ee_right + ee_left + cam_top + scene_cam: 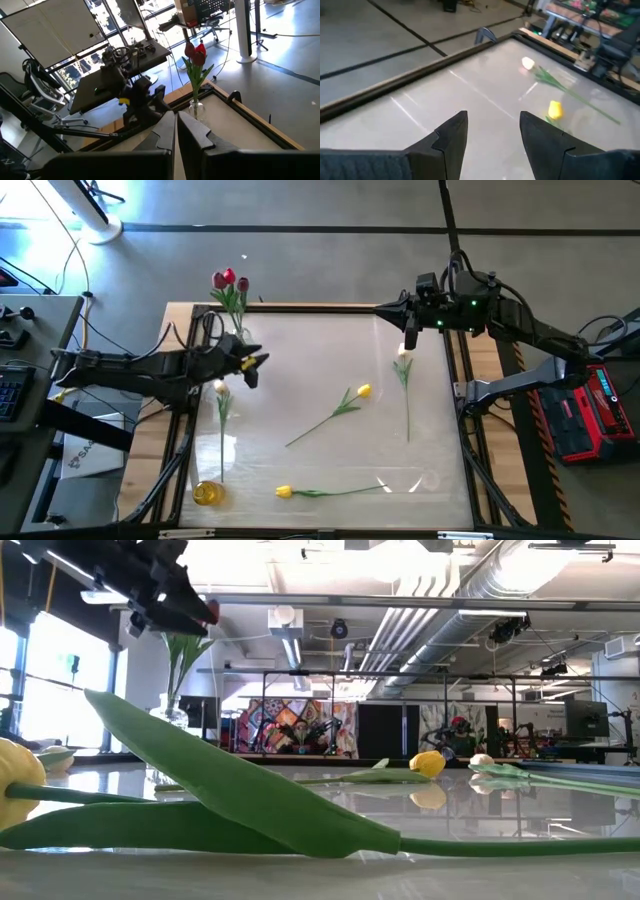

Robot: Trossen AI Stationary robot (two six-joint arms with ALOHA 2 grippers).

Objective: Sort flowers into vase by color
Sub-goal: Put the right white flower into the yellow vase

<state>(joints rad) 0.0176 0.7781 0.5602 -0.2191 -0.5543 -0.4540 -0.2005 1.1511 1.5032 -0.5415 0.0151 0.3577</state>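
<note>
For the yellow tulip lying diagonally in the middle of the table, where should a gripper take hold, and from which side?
Probably mid-stem, coming straight down from above. The yellow tulip lies flat, its thin stem running diagonally toward the table's near-left, so fingers should straddle the stem crosswise. The bare stretch below the leaves looks clearest; the head seems too soft to pinch. The open left gripper is nearer than the right gripper.

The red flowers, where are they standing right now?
In the high view, the red flowers stand in a clear vase at the table's far left corner, just beyond the left gripper; the yellow tulips lie loose on the table.
</note>
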